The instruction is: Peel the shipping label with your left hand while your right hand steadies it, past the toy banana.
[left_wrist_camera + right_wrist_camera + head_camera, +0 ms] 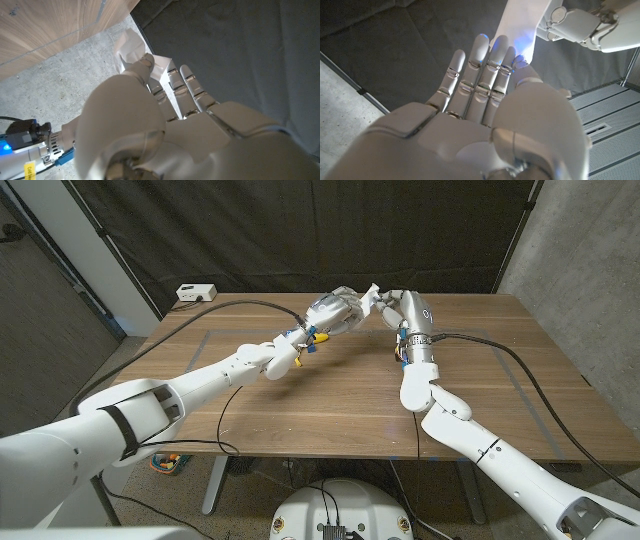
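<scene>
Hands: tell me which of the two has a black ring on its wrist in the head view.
The right hand, coming in from the picture's right. Its wrist carries a black ring mark; both hands have blue and yellow fittings at their wrists. Both meet at the shipping label.

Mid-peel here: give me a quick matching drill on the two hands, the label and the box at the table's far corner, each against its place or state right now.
Things:
1. left hand
2. right hand
3. white paper shipping label
4. small white box

Places or states:
A. resting on the far left corner of the wooden table
B. held up in the air between both hands
C. raised on the picture's left side, pinching the label
D. raised on the picture's right side, fingers on the label

Pairs: 1-C, 2-D, 3-B, 4-A
</scene>
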Controlling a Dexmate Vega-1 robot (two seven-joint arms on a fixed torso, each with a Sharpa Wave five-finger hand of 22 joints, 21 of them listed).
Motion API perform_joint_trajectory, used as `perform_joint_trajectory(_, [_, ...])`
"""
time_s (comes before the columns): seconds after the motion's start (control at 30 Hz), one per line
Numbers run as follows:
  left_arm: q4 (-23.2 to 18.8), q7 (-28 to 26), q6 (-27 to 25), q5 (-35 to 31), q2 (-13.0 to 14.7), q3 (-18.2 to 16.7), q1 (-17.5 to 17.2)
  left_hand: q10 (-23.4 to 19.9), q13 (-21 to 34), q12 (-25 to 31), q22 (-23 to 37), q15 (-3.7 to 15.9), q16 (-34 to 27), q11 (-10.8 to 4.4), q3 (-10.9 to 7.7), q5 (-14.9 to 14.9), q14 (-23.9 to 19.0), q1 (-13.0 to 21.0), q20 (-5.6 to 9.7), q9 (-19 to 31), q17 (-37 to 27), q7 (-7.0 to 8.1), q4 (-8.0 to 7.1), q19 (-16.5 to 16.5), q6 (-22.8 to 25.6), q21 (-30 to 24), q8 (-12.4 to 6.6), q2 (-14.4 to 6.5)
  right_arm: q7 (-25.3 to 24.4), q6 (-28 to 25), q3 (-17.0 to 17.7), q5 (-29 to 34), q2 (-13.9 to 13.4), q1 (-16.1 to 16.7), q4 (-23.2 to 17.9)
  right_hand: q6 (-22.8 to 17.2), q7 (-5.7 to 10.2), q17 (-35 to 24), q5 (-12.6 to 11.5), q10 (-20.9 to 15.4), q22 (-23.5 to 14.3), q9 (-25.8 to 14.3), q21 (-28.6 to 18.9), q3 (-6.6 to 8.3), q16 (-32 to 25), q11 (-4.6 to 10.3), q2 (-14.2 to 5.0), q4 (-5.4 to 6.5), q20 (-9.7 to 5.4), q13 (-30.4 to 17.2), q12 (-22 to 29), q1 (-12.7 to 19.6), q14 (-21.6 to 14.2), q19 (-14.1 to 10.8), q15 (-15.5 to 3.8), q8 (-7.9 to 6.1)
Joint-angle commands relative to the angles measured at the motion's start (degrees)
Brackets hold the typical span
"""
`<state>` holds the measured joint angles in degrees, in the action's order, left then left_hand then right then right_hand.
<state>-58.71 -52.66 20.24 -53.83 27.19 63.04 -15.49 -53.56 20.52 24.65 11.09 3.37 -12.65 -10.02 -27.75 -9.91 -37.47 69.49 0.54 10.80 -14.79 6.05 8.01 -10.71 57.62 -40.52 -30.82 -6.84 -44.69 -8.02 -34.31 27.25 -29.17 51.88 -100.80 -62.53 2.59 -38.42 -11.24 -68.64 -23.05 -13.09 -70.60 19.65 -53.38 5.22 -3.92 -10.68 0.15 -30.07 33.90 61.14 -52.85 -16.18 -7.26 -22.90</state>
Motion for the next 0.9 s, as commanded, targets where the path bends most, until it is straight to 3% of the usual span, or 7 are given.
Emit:
perform_joint_trajectory(0.03, [0.7, 0.0, 1.2, 0.6, -0.2, 0.6, 0.4, -1.9, 0.8, 2.9, 0.1, 10.22, 0.1, -1.08, -0.28, -0.2, -0.5, 0.3, 0.18, 0.3, -0.2, 0.17, 0.12, 0.0, 0.4, -0.5, -0.44, -0.3, -2.4, 3.4, -0.4, 0.4, 0.9, -1.2, 2.9, -1.8, -0.59, -1.2, -0.6, -1.9, -0.7, -0.7, -2.5, 1.89, -0.5, -0.50, 0.20, 0.20, -0.80, -1.5, 1.1, 2.8, -2.8, 0.3, -5.27, -1.02])
perform_joint_trajectory(0.1, [-0.8, 2.8, 1.3, 1.9, 0.4, 0.1, 0.0, -1.6, 0.6, 2.7, 0.1, 9.97, 0.1, -1.07, 0.37, 0.0, -0.4, -0.6, 0.13, 0.2, -0.3, 0.09, -0.32, 0.0, -0.3, -0.6, -0.10, 0.3, -3.0, 3.4, -0.4, 0.6, 1.2, -1.2, 3.1, -2.4, -0.78, -1.7, -0.8, -2.8, -1.0, -0.9, -3.4, 2.32, -0.6, -0.95, 0.40, 0.51, -1.26, -2.1, 1.7, 2.9, -3.4, 0.4, -5.33, -1.28])
perform_joint_trajectory(0.27, [-3.9, 14.1, 3.0, 10.5, 1.4, -3.2, -2.0, 3.2, -1.3, -0.9, 0.0, 8.60, 1.5, -1.17, 8.04, -0.8, 3.6, -17.0, -0.95, -0.1, 0.3, 1.23, -7.79, 2.6, -8.8, -0.1, 4.86, 7.0, -4.7, 4.1, -0.3, 1.0, 1.7, -1.2, 4.0, -2.6, -1.51, -2.7, -1.2, -3.0, -1.2, -1.2, -4.5, 2.81, -1.0, -0.89, 0.85, 0.75, -1.72, -3.1, 2.1, 2.8, -3.9, 0.6, -5.48, -1.42])
perform_joint_trajectory(0.47, [-4.4, 29.1, 5.7, 28.2, 0.5, -9.7, -5.7, 12.5, -1.1, -3.8, 0.5, 4.86, 1.7, 3.14, 14.01, -2.7, 9.6, -29.2, -3.17, 0.3, -0.6, -0.04, -13.62, 8.2, -17.5, 1.6, 9.96, 10.7, -7.2, 4.6, -0.2, 1.7, 2.3, -1.2, 5.2, -2.7, -1.72, -3.6, -1.7, -3.2, -1.4, -1.5, -5.4, 3.26, -1.3, -0.76, 1.17, 0.95, -1.95, -4.0, 2.6, 2.6, -4.1, 0.9, -5.54, -1.53])
perform_joint_trajectory(0.6, [-4.6, 37.3, 5.3, 39.7, -0.9, -14.1, -8.4, 15.4, -0.9, -4.5, 0.8, 2.86, 1.4, 4.64, 15.03, -3.2, 10.6, -31.3, -4.03, 0.8, -0.9, -1.38, -14.69, 10.1, -21.0, 2.0, 11.37, 10.6, -8.2, 4.8, -0.3, 1.9, 2.6, -1.4, 5.9, -2.8, -1.67, -4.3, -1.9, -3.3, -1.4, -1.7, -5.9, 3.55, -1.5, -0.70, 1.33, 1.11, -2.07, -4.6, 2.8, 2.4, -4.1, 1.0, -5.56, -1.60])
perform_joint_trajectory(0.73, [-3.8, 43.9, 6.3, 49.7, -2.7, -17.7, -10.5, 15.7, -0.8, -4.5, 1.0, 2.97, 0.8, 4.81, 14.87, -3.5, 9.6, -31.4, -4.29, 1.1, -1.1, -1.62, -14.79, 8.9, -21.6, 1.3, 11.50, 9.9, -8.7, 4.7, -0.5, 2.2, 2.9, -1.7, 6.6, -2.8, -1.60, -4.8, -2.1, -3.2, -1.4, -1.9, -6.3, 3.76, -1.6, -0.60, 1.49, 1.19, -2.22, -5.0, 2.9, 2.2, -4.1, 1.2, -5.56, -1.64])
perform_joint_trajectory(0.9, [-1.5, 51.8, 9.2, 58.3, -4.5, -20.3, -11.1, 18.0, -0.6, -5.1, 1.6, 3.71, 1.0, 4.11, 14.30, -3.8, 10.1, -28.6, -4.13, 1.4, -1.4, -1.57, -12.95, 7.8, -23.7, 0.2, 12.09, 10.2, -8.9, 4.3, -0.8, 2.5, 3.1, -2.2, 7.4, -2.8, -1.59, -5.5, -2.3, -3.1, -1.4, -2.1, -6.9, 4.09, -1.8, -0.58, 1.66, 1.27, -2.33, -5.7, 3.1, 2.0, -4.1, 1.4, -5.57, -1.66])
